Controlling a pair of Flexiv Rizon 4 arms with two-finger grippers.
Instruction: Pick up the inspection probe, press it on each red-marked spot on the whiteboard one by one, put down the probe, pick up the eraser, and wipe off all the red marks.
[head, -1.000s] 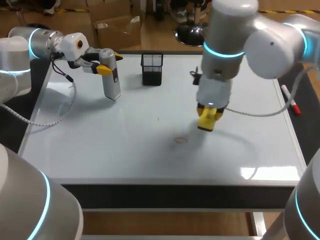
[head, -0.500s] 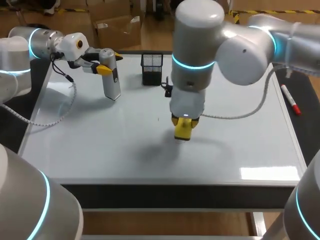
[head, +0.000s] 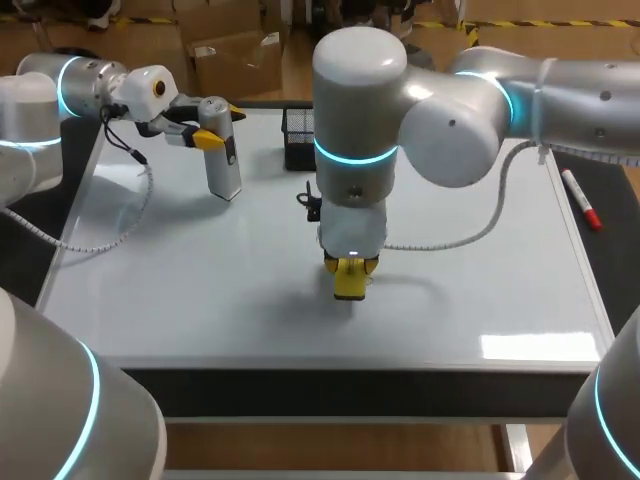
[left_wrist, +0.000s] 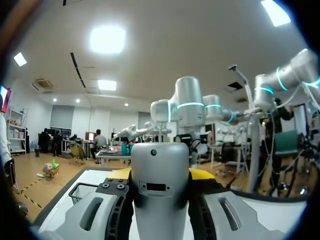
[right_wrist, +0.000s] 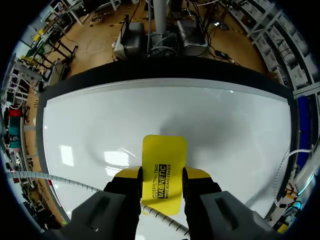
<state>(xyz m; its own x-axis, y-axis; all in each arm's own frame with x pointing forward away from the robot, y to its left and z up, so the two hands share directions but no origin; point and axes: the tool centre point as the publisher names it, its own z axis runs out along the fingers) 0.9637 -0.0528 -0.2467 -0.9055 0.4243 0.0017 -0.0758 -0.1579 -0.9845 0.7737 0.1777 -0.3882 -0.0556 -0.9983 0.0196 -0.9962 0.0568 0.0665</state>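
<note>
The silver inspection probe (head: 222, 160) is held upright above the left part of the whiteboard (head: 200, 280), with my left gripper (head: 205, 135) shut on its upper part. In the left wrist view the probe (left_wrist: 160, 200) fills the gap of that gripper (left_wrist: 160, 175), both yellow tips against it. My right gripper (head: 349, 268) is at the board's front middle, shut on the yellow eraser (head: 348, 284), which points down at the board. From the right wrist, the eraser (right_wrist: 164, 165) sticks out between the fingers (right_wrist: 129, 175) onto the white surface. A faint red mark shows partly beside the eraser.
A black mesh pen holder (head: 298, 135) stands at the back of the board, partly behind my right arm. A red marker (head: 581, 200) lies beyond the board's right edge. The mesh holder (left_wrist: 82, 192) also shows beside the probe.
My right arm has swept left across the board with the eraser, over the faint red mark seen earlier, which still shows partly. The left arm and probe have stayed put.
</note>
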